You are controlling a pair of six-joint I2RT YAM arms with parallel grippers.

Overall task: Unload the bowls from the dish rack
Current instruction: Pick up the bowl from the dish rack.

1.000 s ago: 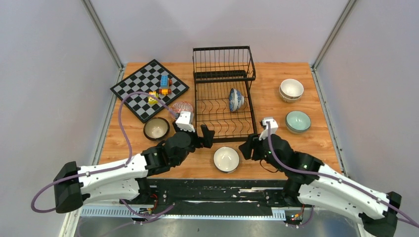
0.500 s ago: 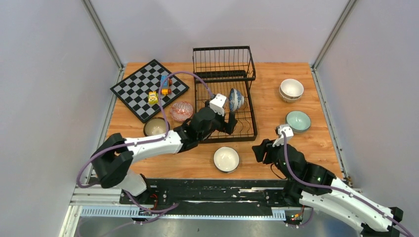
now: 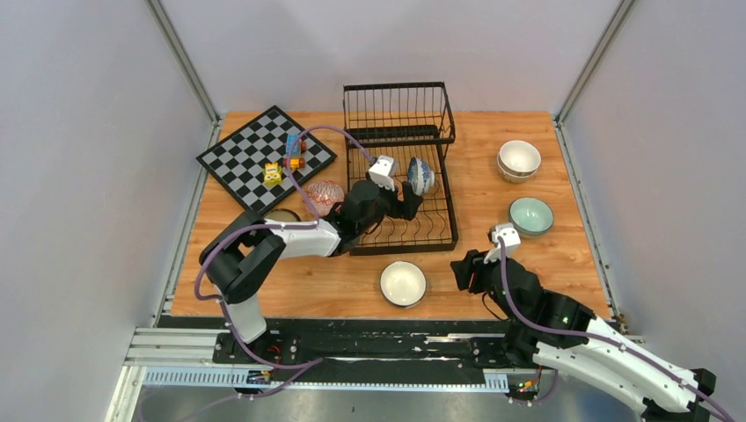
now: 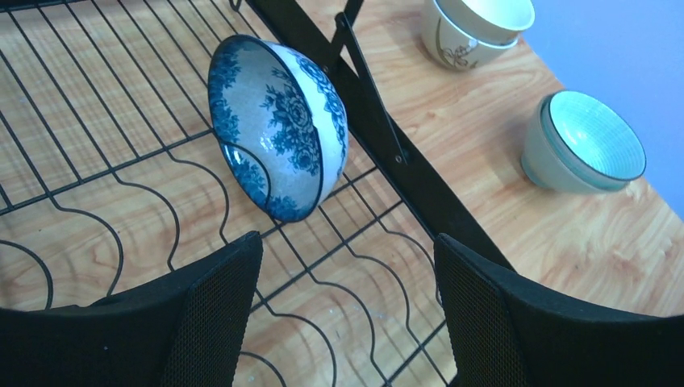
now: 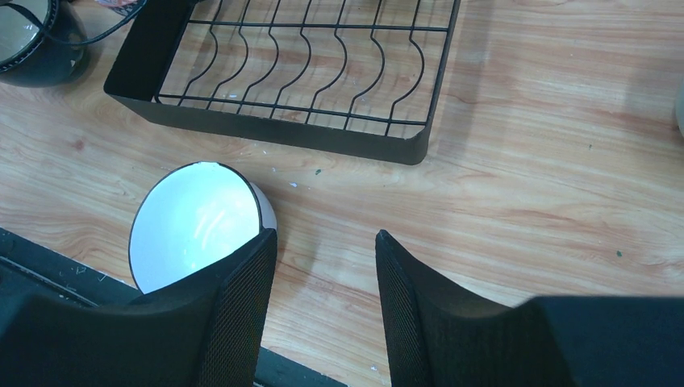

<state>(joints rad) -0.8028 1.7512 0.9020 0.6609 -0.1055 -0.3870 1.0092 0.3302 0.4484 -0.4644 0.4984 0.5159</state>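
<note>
Inside dish rack (image 4: 427, 197): blue-white floral bowl (image 4: 278, 129), tilted on edge.

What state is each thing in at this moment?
Dish rack: holds one bowl only.
Blue patterned bowl: standing on edge in the rack, not held.
White bowl: upright on the table, out of the rack.
Mint bowl: upright on the table.
Cream bowls: two, stacked upright.
Pink bowl: on the table.
Left jaws: open, just short of the blue bowl.
Right jaws: open, empty.
</note>
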